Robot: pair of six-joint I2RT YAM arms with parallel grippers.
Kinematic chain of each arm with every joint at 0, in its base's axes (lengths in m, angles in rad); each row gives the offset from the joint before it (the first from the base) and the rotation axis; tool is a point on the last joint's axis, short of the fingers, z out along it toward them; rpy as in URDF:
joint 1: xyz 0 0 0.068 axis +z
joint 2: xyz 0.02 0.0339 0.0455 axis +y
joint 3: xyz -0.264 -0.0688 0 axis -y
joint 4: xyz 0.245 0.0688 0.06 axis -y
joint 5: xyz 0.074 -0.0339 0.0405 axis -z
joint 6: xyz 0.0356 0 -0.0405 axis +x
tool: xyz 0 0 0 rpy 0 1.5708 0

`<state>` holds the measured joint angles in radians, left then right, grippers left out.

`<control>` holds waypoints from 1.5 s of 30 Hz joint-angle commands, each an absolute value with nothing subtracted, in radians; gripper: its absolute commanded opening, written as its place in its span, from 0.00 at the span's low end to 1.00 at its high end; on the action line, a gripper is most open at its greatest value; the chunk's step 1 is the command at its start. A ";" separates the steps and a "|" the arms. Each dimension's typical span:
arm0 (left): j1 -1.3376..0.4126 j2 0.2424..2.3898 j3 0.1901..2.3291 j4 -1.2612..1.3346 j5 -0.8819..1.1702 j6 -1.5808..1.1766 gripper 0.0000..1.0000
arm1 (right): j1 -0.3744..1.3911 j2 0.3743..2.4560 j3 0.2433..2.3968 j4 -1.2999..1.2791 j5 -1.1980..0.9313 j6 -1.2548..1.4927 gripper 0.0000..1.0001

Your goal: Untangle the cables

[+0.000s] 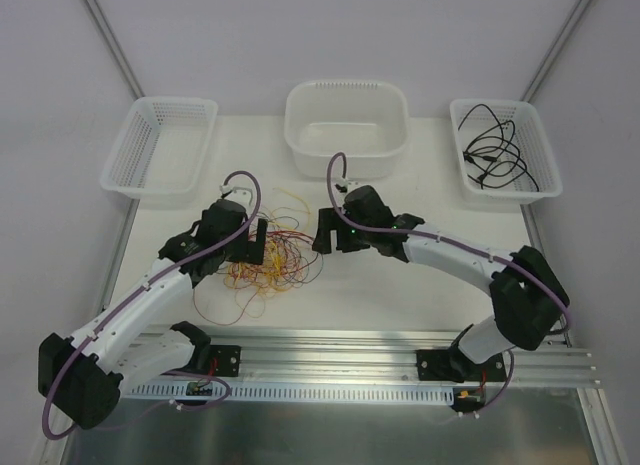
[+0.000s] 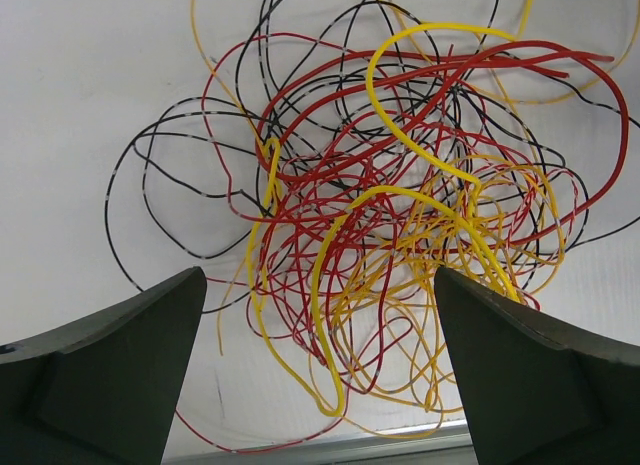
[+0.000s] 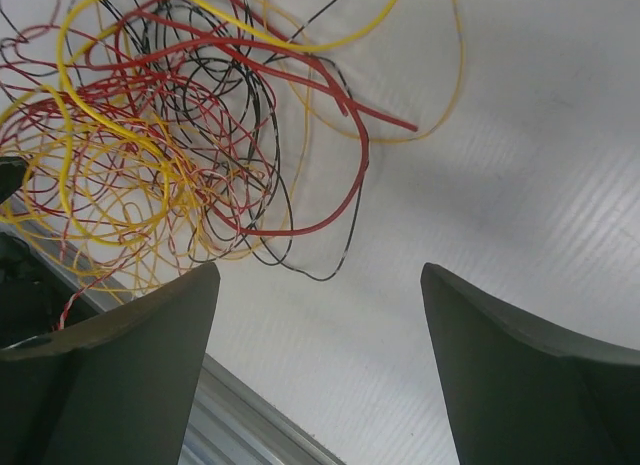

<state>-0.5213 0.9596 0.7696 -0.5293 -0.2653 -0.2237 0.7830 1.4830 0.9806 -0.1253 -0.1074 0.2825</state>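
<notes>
Overhead, a tangle of cables (image 1: 275, 263) in red, yellow and black lies on the white counter (image 1: 420, 295). The left claw (image 1: 256, 241) hangs over the tangle's left part, and the right claw (image 1: 335, 235) sits just beside its right edge. Beyond the tangle, three containers stand in a row. A white mesh basket (image 1: 160, 150) is far left of it, and a deeper white tub (image 1: 346, 160) is straight behind it. A second mesh basket (image 1: 508, 196), far right of it, holds several loose black cables (image 1: 500, 150) with small plug ends.

Next, the left wrist camera shows the left claw (image 2: 320, 370) spread wide and gripping nothing. The tangle (image 2: 385, 190) lies flat on the counter ahead of its fingers (image 2: 110, 375), with thick yellow and red loops on top.

Lastly, the right wrist camera shows the right claw (image 3: 320, 370) also spread wide and gripping nothing. The tangle (image 3: 150, 150) is up and to the left of its fingers (image 3: 520, 375), and bare counter lies between them.
</notes>
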 commanded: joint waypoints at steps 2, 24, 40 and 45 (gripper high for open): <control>-0.506 1.005 0.785 -0.512 -0.206 -0.227 0.99 | 0.877 1.603 1.084 -0.061 -0.020 0.333 0.86; -0.503 1.097 0.793 -0.528 -0.249 -0.236 0.92 | 0.937 1.665 1.083 -0.265 0.443 0.307 0.01; -0.505 1.041 0.730 -0.344 0.024 -0.474 0.91 | 0.893 1.486 0.973 -0.169 0.285 0.285 0.01; -0.528 1.130 0.674 -0.252 0.043 -0.569 0.85 | 0.891 1.459 0.954 -0.153 0.264 0.285 0.01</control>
